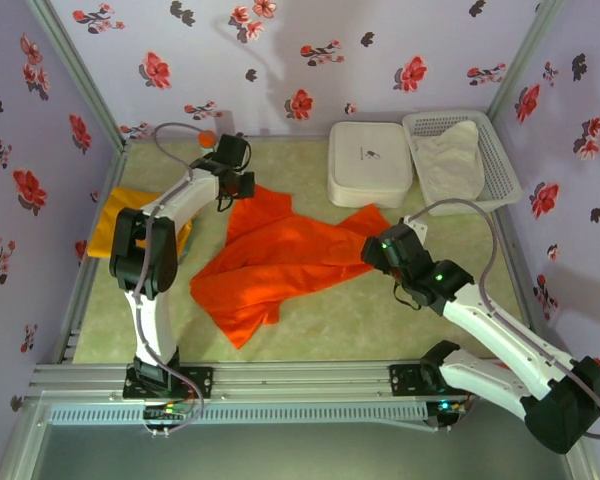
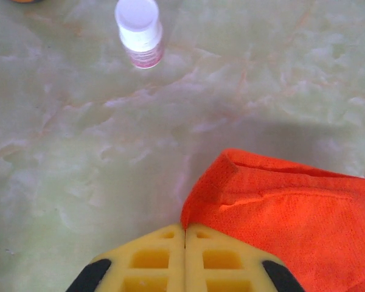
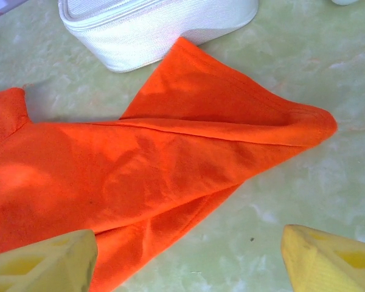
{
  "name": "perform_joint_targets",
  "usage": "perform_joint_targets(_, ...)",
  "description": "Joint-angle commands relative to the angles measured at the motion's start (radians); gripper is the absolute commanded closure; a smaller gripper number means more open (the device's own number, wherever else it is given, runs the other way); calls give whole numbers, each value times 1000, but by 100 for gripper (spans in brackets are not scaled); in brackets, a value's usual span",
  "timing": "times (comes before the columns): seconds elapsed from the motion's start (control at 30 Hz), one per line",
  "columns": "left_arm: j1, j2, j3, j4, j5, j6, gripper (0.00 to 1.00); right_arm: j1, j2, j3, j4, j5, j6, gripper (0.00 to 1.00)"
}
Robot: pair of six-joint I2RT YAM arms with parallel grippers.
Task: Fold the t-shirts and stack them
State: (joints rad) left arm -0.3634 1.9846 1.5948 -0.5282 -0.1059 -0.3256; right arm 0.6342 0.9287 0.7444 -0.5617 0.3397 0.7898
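Top view: orange tee (image 1: 280, 265) sprawls centre, yellow tee (image 1: 130, 205) lies far left. Left wrist: left claw (image 2: 184, 234) pressed together, pinching the orange tee's edge. Right wrist: right claw (image 3: 182, 261) spread wide above the orange tee, near the white case (image 3: 152, 30).

A white zippered case (image 1: 370, 163) sits at the far side of the pale green marbled worktop (image 1: 320, 330). Just to its right is a white plastic basket (image 1: 502, 150) holding a crumpled white cloth (image 1: 450, 160). A small white-capped bottle (image 2: 140, 33) stands upright at far left.
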Motion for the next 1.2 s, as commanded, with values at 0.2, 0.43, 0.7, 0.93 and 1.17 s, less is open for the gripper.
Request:
perform_joint_targets(0.2, 27, -25, -18, -56, -13, -10, 56, -95, -12, -33, -38, -14, 7, 21)
perform_joint_targets(0.43, 6, -164, -203, -41, 28, -41, 41, -290, 83, -98, 86, -166, 9, 21)
perform_joint_targets(0.7, -6, -438, -565, 2, 75, -123, 36, -487, 271, -119, 251, -292, -25, 22)
perform_joint_targets(0.93, -16, -692, -824, 3, 114, -235, 34, -538, 430, -72, 353, -370, -66, 25)
perform_joint_targets(1.17, -15, -859, -907, -47, 90, -273, 31, -540, 547, -49, 484, -478, -67, 46)
